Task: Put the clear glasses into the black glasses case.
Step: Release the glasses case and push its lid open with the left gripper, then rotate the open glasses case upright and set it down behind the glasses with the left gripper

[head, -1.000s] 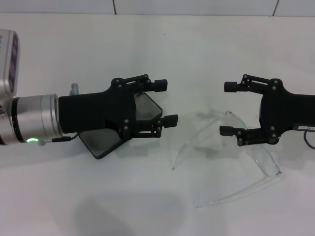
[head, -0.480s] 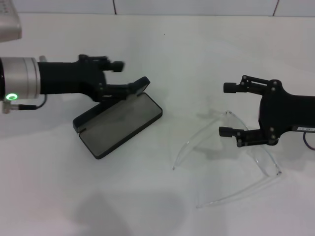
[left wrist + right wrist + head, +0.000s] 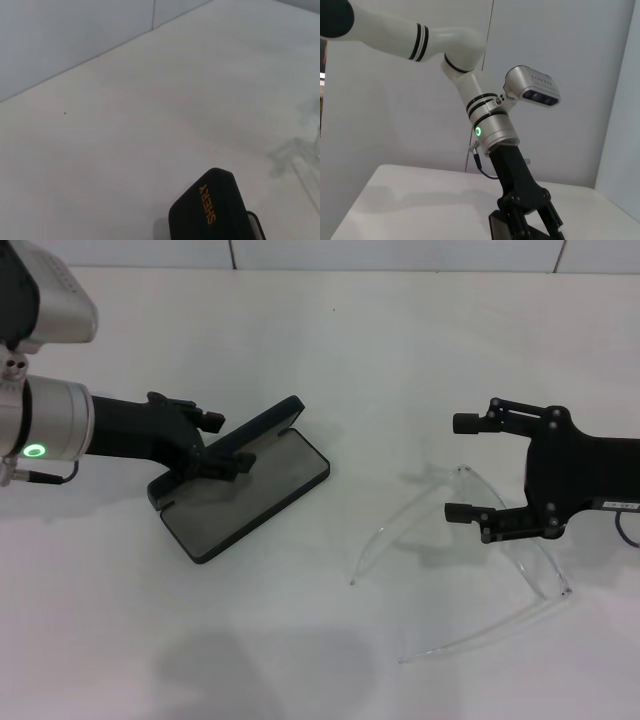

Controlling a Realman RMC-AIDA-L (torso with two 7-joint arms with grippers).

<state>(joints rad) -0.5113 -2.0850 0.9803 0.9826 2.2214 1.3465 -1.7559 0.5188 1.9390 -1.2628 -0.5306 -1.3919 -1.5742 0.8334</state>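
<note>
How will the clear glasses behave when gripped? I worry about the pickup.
The clear glasses are thin, see-through plastic, so probably light and slippery. The thin arms rest splayed open on the table and may flex or fold. The right gripper hovers open beside the curved lens, which may skid if nudged.

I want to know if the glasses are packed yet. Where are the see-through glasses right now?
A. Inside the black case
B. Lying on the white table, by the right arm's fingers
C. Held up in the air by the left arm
B: the clear glasses lie on the table under the right gripper, apart from the open black glasses case.
</note>
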